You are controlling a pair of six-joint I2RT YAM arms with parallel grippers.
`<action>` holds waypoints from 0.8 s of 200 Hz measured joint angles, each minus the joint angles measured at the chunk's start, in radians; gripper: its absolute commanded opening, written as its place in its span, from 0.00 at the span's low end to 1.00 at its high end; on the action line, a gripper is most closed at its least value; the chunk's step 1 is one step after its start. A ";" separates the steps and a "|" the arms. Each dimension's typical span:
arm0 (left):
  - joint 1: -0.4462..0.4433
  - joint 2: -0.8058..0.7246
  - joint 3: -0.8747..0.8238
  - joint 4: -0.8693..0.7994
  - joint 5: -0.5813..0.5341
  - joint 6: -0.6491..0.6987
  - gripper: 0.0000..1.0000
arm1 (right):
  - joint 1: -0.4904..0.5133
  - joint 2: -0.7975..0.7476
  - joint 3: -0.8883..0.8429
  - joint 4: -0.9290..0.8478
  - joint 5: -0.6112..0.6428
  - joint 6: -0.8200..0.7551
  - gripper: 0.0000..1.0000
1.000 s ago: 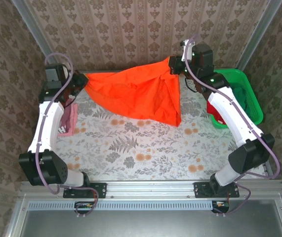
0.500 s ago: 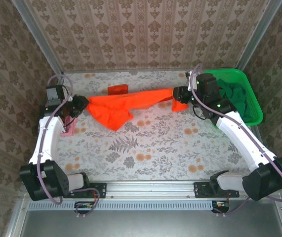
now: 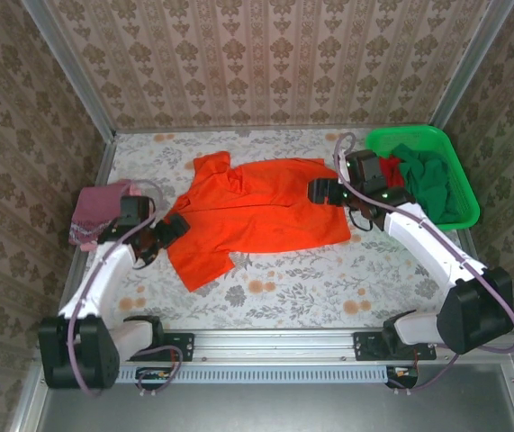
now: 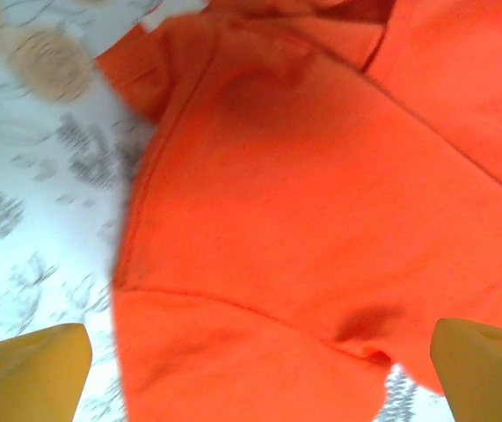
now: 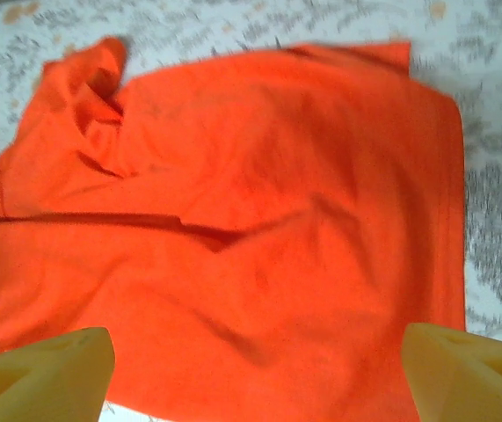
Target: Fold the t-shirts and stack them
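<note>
The bright orange t-shirt [image 3: 261,209] lies spread out on the table, a sleeve toward the near left. My left gripper [image 3: 174,229] is at the shirt's left edge, over the sleeve seam [image 4: 259,308]. Its yellow fingertips [image 4: 31,374] are wide apart and it is open, holding nothing. My right gripper [image 3: 321,191] is at the shirt's right edge, looking across the cloth [image 5: 259,220]. It is open too, fingertips [image 5: 470,369] far apart. A dusty pink-maroon t-shirt [image 3: 99,209] sits folded at the far left. A dark green t-shirt [image 3: 429,180] lies in the basket.
The bright green mesh basket [image 3: 459,193] stands at the back right corner, just behind my right arm. The floral table cover [image 3: 284,288] is bare along the near edge. Patterned walls close in the back and both sides.
Both arms came down and toward me, and the orange shirt went from hanging stretched between them to lying flat. Both grippers opened and let it go.
</note>
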 measured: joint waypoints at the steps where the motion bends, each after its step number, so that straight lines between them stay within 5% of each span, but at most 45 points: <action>1: -0.001 -0.008 -0.006 -0.004 -0.003 -0.004 0.94 | 0.000 -0.001 -0.003 0.000 0.000 0.002 0.86; 43: -0.011 -0.086 -0.174 0.001 -0.043 -0.069 0.58 | -0.004 -0.019 -0.098 -0.007 0.002 0.053 0.86; 98: 0.011 0.100 -0.159 0.083 -0.055 -0.042 0.45 | -0.005 -0.012 -0.099 0.001 0.002 0.068 0.86; 160: 0.019 0.220 -0.108 0.085 -0.047 -0.025 0.43 | -0.013 -0.011 -0.099 0.000 0.025 0.049 0.86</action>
